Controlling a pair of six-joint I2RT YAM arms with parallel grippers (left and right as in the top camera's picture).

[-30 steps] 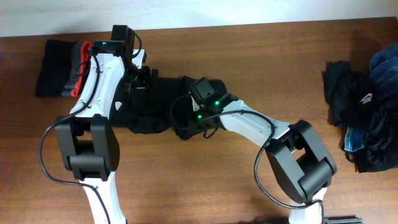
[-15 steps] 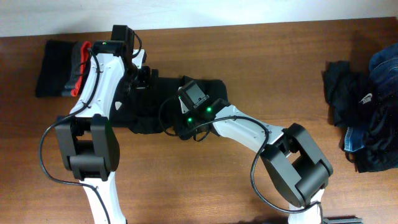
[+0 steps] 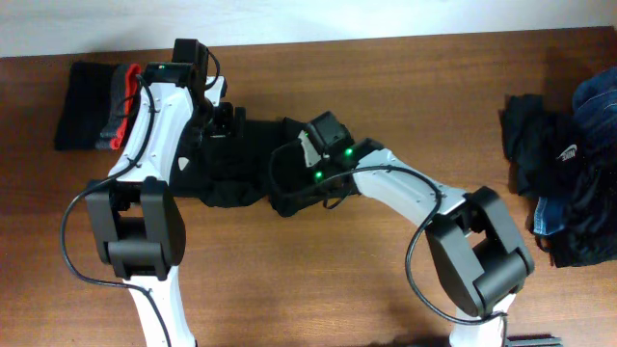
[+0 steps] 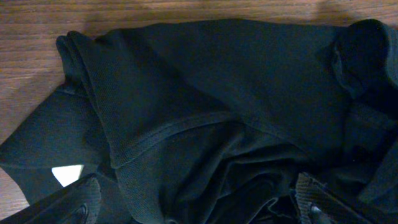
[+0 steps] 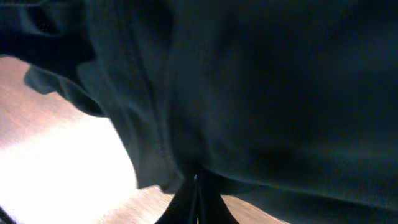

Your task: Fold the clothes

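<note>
We start with the wooden desk (image 3: 405,87), which carries everything, and on it the black shirt (image 3: 241,154) lies a little toward nine o'clock from the centre, bunched and creased rather than laid flat. At three o'clock, well apart from it, a loose heap of dark and blue garments (image 3: 564,173) waits untouched, and at ten o'clock a small stack of folded pieces (image 3: 87,106), black with grey and red edges, sits squared off. We judge the task partly done: some clothes are folded and put by, the shirt is mid-fold, and the heap at three o'clock is all left to do. The left arm (image 3: 145,173) reaches up toward eleven o'clock over the shirt's left part, and the right arm (image 3: 405,193) comes in from five o'clock to its right part. The left claw (image 4: 199,208) is released, its fingers (image 4: 87,198) spread wide just above the cloth and gripping nothing; a hem seam and a turned-over fold run below it. The right claw (image 5: 196,196) is clenched tight, and as far as the dark, blurred wrist view lets us tell, it grips nothing, held just above the shirt on the desk. Smallest, a white label (image 4: 67,175) shows at seven o'clock in the left wrist view.
</note>
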